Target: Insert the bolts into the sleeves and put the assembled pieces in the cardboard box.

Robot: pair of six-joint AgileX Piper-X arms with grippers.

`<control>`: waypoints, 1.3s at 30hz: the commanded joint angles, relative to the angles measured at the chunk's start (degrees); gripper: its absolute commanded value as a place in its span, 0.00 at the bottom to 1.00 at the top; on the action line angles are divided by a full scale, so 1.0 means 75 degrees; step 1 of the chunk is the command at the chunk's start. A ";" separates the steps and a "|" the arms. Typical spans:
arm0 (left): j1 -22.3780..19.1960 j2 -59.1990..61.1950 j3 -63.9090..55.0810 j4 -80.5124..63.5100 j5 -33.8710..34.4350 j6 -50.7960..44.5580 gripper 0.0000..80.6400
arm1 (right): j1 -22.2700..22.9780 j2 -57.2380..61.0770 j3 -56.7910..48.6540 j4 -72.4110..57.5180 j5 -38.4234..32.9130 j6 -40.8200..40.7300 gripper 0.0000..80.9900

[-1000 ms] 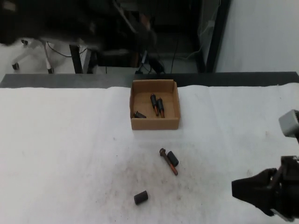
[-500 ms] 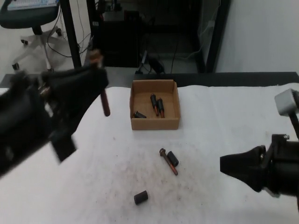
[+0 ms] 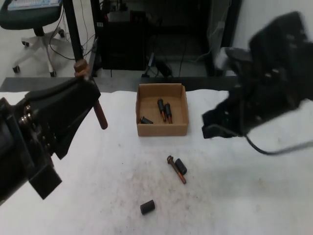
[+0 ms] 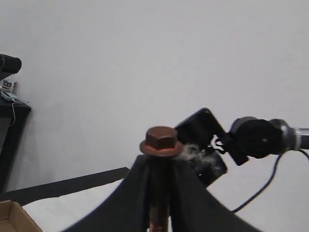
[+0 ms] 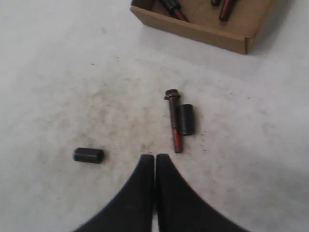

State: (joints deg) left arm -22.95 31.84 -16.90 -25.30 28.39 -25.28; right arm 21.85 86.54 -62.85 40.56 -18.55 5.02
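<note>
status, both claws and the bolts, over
Left claw shut on a bolt, held high. Right claw shut, empty. Loose bolt beside sleeve on bench; second sleeve apart. No obstruction.

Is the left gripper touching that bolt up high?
Touching. The left wrist view shows the left gripper clamped on the bolt, just under its head.

From here the white surface looks brightly and evenly lit from overhead, while the room behind it is dim. Shadows are soft: I see a faint one beside the cardboard box and little else. In the high view my right arm is smeared, and in the left wrist view, against the flat bright wall, the left gripper is a black silhouette, with a dull sheen on the head of the bolt.
</note>
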 commanded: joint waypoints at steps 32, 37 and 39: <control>0.0010 -0.0055 -0.0018 0.1070 0.0180 0.1169 0.00 | 0.0741 0.3799 -0.2941 0.1696 0.1119 -0.1013 0.41; 0.0010 -0.0055 -0.0018 0.1070 0.0180 0.1174 0.00 | 0.0741 0.3878 -0.2945 0.1632 0.1139 -0.1103 0.41; 0.0010 -0.0055 -0.0018 0.1070 0.0180 0.1174 0.00 | 0.0741 0.3928 -0.2945 0.1632 0.1139 -0.1103 0.41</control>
State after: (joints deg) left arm -22.99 31.84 -16.90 -16.70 29.45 -17.07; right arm 27.36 115.46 -84.64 53.38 -10.25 -2.55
